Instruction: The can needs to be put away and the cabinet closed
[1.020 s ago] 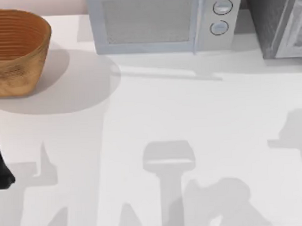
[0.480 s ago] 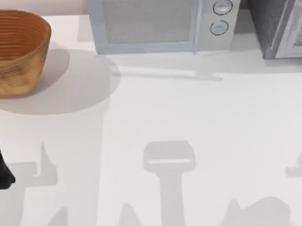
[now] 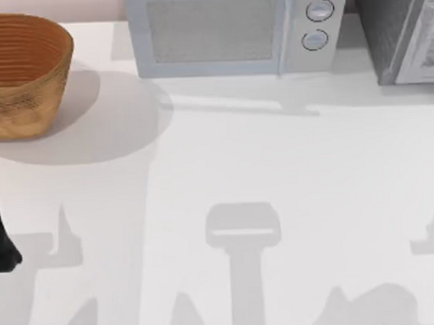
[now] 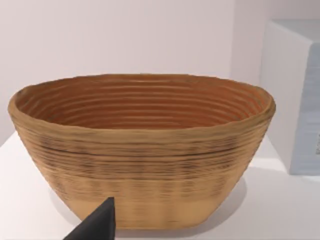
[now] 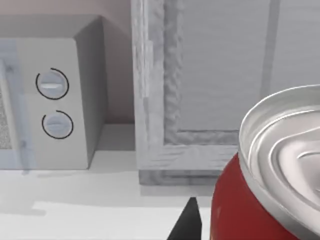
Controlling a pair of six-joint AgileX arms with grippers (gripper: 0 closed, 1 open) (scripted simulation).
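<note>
Before cabinet (image 5: pixel 220 75), right arm, seemingly holding can (image 5: pixel 270 185)

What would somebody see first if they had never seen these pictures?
Probably the red can with its shiny silver top, very close to the right wrist camera, with the cabinet's pale framed door behind it. Next, the big brown woven basket at the table's far left corner. Between basket and cabinet, along the back edge, stands the light-grey microwave with two round knobs.

Matte black left arm (image 3: pixel 1 238), tapered black fingertip (image 4: pixel 96 224), plain, unmarked
</note>
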